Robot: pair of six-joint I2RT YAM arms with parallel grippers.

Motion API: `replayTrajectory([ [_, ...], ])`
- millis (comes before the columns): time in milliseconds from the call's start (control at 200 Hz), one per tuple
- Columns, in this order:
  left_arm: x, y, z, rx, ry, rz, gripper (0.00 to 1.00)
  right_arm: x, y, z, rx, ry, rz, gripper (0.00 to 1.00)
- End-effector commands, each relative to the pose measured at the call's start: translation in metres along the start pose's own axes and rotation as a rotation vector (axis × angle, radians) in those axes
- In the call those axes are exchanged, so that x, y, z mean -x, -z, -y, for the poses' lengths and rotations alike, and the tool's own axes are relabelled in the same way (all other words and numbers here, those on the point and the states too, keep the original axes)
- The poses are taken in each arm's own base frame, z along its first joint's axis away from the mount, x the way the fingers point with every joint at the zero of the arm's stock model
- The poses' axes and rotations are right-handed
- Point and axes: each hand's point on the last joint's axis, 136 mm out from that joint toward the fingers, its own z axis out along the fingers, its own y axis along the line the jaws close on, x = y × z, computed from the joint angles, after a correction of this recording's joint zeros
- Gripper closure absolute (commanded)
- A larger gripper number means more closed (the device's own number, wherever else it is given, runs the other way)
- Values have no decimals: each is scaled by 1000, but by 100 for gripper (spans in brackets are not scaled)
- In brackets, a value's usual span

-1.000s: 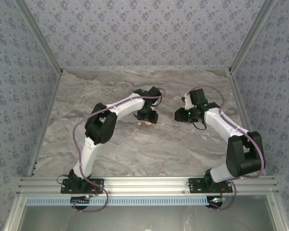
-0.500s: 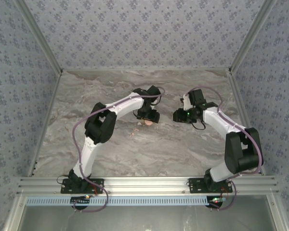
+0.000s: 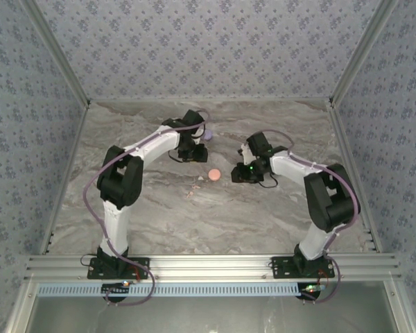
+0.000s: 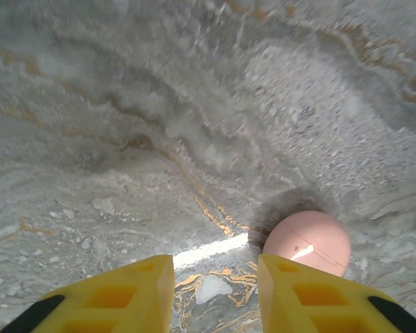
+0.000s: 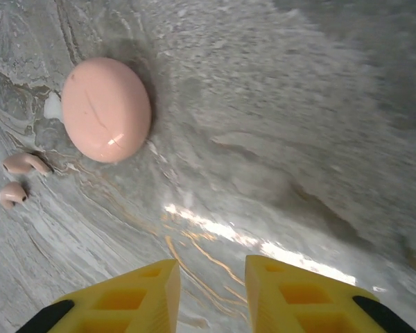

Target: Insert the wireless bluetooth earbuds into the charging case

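Found the pink charging case (image 3: 213,174) lying shut and flat on the marble table (image 3: 145,208); noted two pale pink earbuds (image 5: 26,163) out on the marble just beside that case, on its near-left side in the top view, touching neither it nor each other; made out the left gripper (image 3: 185,152) beyond the case and to its left, the right gripper (image 3: 240,175) just to the case's right; saw on the left wrist view yellow fingers (image 4: 125,291) parted over bare marble, grasping nothing, the case close by one tip; saw likewise the right fingers (image 5: 132,291) parted and empty, the case ahead of them; spotted a lavender disc (image 3: 202,137) beyond the case.
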Motion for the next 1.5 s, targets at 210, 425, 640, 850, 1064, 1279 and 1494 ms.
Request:
replayTrajectory([
  [210, -6, -24, 7, -63, 7, -34, 76, 11, -35, -18, -32, -53, -37, 79],
  [425, -12, -37, 7, -77, 17, -66, 77, 21, -46, -20, -39, -78, -33, 83],
  [640, -20, -44, 5, -83, 25, -97, 80, 26, -51, -17, -60, -88, -37, 85],
  [850, -29, -46, 2, -78, 35, -119, 81, 31, -52, -11, -104, -92, -38, 86],
  [1064, -34, -43, 6, -111, 32, -106, 81, 36, -54, -10, -111, -86, -42, 86],
  [1279, -41, -41, 11, -139, 17, -123, 80, 41, -55, -12, -108, -77, -48, 86],
  [1494, -50, -40, 10, -134, 11, -146, 80, 43, -57, -7, -124, -79, -54, 86],
])
